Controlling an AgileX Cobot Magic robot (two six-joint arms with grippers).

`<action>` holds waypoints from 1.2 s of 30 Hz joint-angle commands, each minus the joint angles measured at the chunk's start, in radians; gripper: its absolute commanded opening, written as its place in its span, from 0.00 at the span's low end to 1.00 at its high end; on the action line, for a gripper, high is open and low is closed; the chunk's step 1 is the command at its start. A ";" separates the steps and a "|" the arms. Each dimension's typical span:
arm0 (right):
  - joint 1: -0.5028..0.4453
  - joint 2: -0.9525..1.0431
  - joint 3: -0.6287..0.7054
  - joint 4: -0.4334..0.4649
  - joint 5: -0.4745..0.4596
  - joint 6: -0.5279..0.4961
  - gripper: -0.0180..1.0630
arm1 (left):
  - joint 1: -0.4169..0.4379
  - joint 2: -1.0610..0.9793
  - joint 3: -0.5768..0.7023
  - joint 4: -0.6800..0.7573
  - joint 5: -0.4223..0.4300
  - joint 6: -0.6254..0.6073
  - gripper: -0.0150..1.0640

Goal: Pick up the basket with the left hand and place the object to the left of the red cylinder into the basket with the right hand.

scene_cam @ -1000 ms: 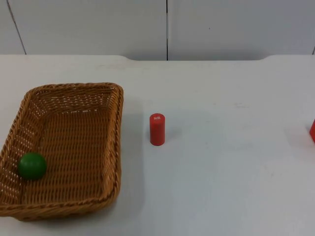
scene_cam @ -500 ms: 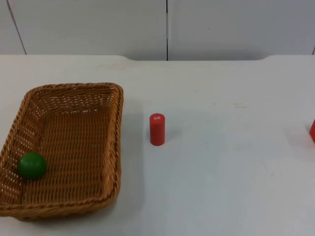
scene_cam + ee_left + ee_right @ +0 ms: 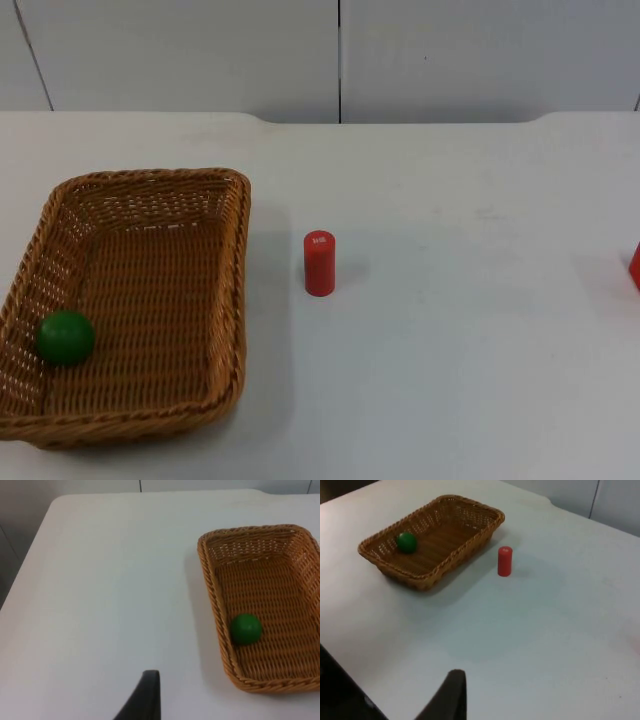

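Observation:
A brown wicker basket (image 3: 240,280) rests on the white table at the left, and a green ball (image 3: 66,337) lies inside it near its front left corner. An upright red cylinder (image 3: 319,263) stands on the table just right of the basket. In the left wrist view, my left gripper (image 3: 145,695) hovers over bare table beside the basket (image 3: 210,585) and the ball (image 3: 245,628), apart from both. My right gripper (image 3: 451,692) hangs high over the table, far from the cylinder (image 3: 504,561), the basket (image 3: 445,565) and the ball (image 3: 406,542).
A red object (image 3: 635,266) shows partly at the table's right edge. The grey partition wall (image 3: 340,55) closes the far side. Open white table (image 3: 470,330) stretches between the cylinder and that red object.

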 commanded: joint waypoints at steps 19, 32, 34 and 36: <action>-0.002 -0.002 0.117 -0.020 -0.084 0.005 0.99 | -0.004 -0.004 0.005 -0.014 0.001 0.006 0.99; -0.002 -0.002 0.117 -0.024 -0.084 0.041 0.99 | -0.004 -0.004 0.005 -0.014 0.001 0.006 0.99; -0.002 -0.002 0.117 -0.009 -0.084 0.046 0.99 | -0.004 -0.004 0.005 -0.014 0.001 0.006 0.99; -0.002 -0.002 0.117 -0.009 -0.084 0.046 0.99 | -0.004 -0.004 0.005 -0.014 0.001 0.006 0.99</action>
